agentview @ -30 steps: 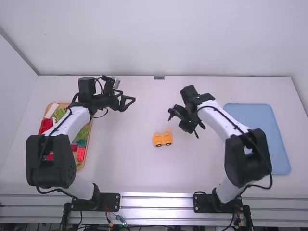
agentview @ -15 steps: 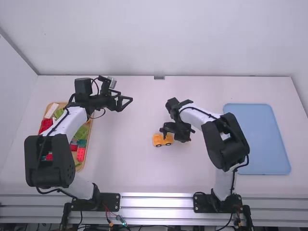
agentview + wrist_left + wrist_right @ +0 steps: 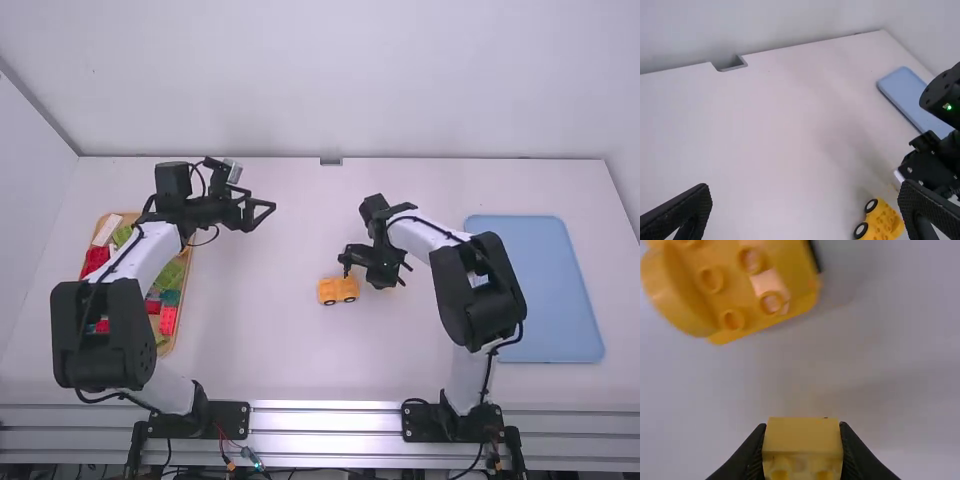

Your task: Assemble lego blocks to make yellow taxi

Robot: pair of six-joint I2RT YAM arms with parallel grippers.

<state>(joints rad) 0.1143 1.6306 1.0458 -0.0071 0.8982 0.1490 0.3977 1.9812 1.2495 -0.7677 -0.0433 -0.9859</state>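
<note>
and here we are in the middle of the bench (image 3: 260, 345), where the wheeled yellow car base (image 3: 338, 291) stands upright, studs bare on top! the right gripper (image 3: 802, 439) has its fingers clamped on both sides of a small yellow block (image 3: 802, 430), just beside that base and apart from it. so this looks like a step before the stacking: the lower body is together, and the taxi wants its upper part.

next move, as i call it: set the block down on the bench beside the car, then let go. watch the angle! come in skewed and it could bump the car or send those wheels rolling.

over on the other side, the left gripper (image 3: 806, 195) is spread wide and empty, above the bench, near the parts tray (image 3: 179, 316) by the left edge. it could steady the base if needed. a blue mat (image 3: 550, 290) lies towards the right edge.
</note>
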